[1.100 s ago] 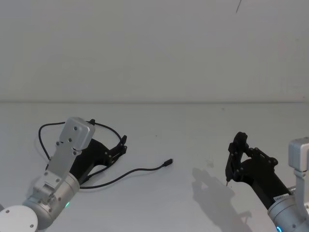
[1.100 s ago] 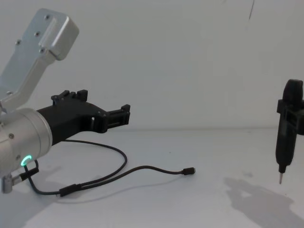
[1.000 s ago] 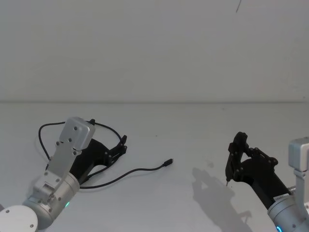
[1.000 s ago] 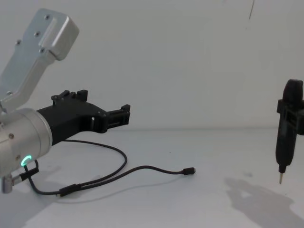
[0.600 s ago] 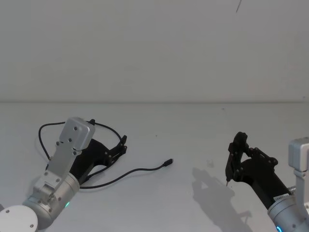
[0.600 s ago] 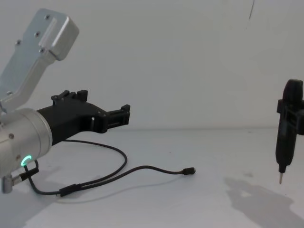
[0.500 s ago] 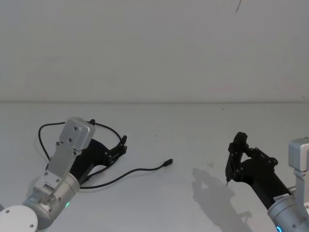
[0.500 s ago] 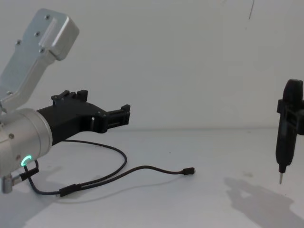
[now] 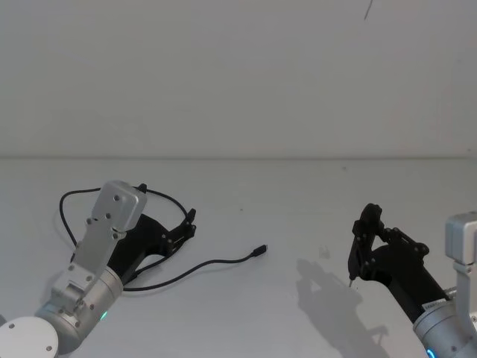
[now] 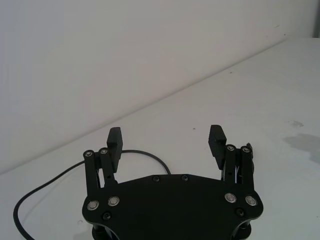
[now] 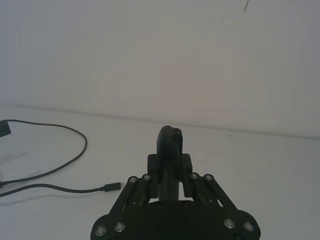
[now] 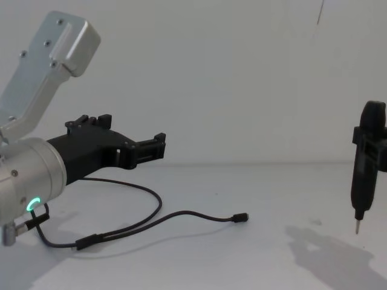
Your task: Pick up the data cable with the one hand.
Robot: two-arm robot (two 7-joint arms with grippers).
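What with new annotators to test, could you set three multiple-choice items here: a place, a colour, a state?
1. Where is the data cable? A) lying on the table near the left end effector; B) lifted clear of the table; C) wound round the right arm.
2. What colour is the data cable? A) white; B) black; C) red.
3. How do the left end effector's fingers stand? A) shut on the cable; B) shut on nothing; C) open, holding nothing.

Answers: 1 A, the chest view shows it flat on the table below the end effector. 2 B, every visible stretch is black. 3 C, the left wrist view shows them wide apart, gripping nothing. The right end effector stands to the right, shut on a pen-shaped tool.
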